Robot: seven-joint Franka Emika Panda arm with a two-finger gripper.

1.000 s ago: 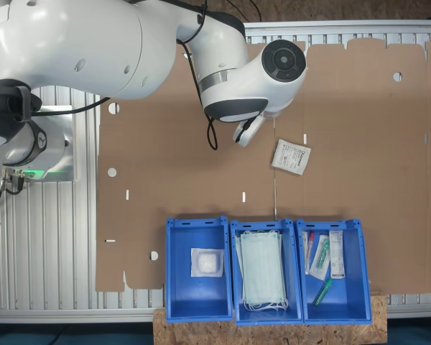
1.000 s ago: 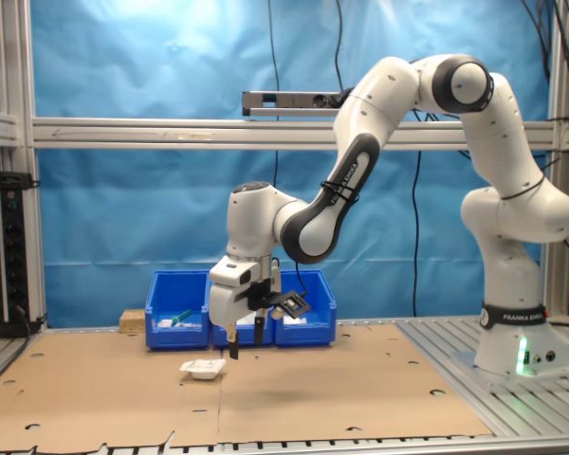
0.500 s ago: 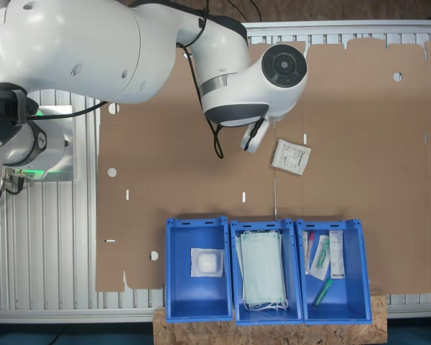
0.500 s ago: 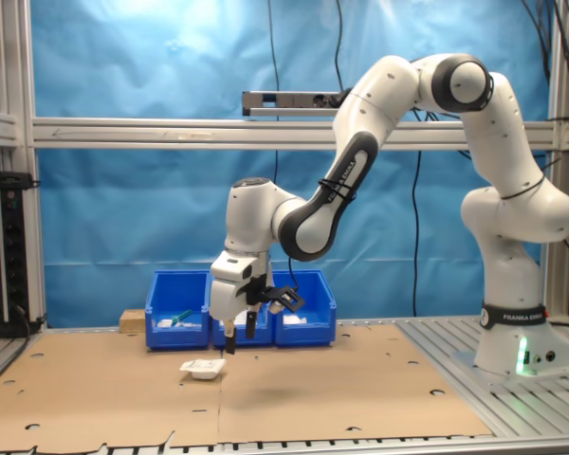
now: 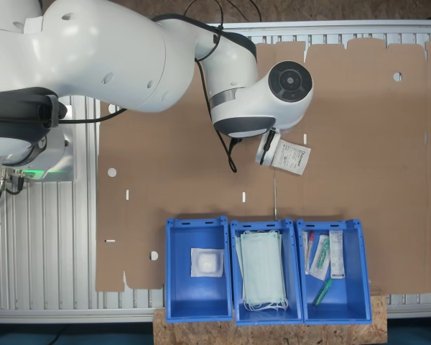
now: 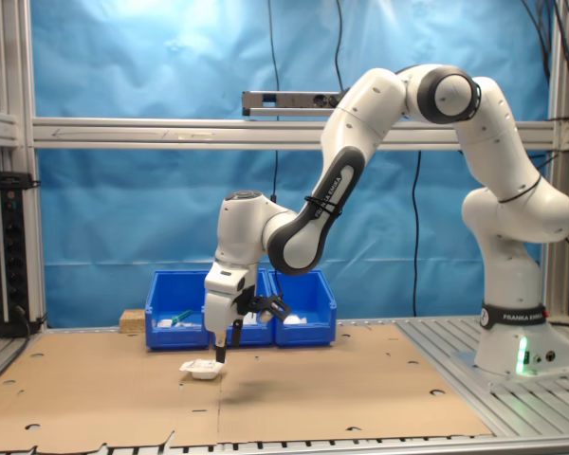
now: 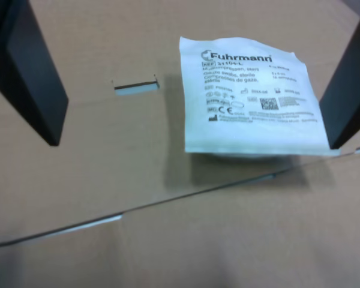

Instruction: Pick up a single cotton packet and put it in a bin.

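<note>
The cotton packet lies flat on the cardboard, near-square, slightly skewed; the tool hangs spread, above it.

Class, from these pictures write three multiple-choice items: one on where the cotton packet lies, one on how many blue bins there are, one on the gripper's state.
1. The cotton packet lies
A. on the cardboard sheet
B. in a bin
C. in the gripper

2. The blue bins number
A. two
B. three
C. four

3. The gripper is
A. shut on the packet
B. shut, empty
C. open

Answers:
1 A, it lies flat on the cardboard, outside all bins.
2 B, three stand side by side in the first exterior view.
3 C, the wrist view shows the fingers wide apart, gripping nothing.
</note>
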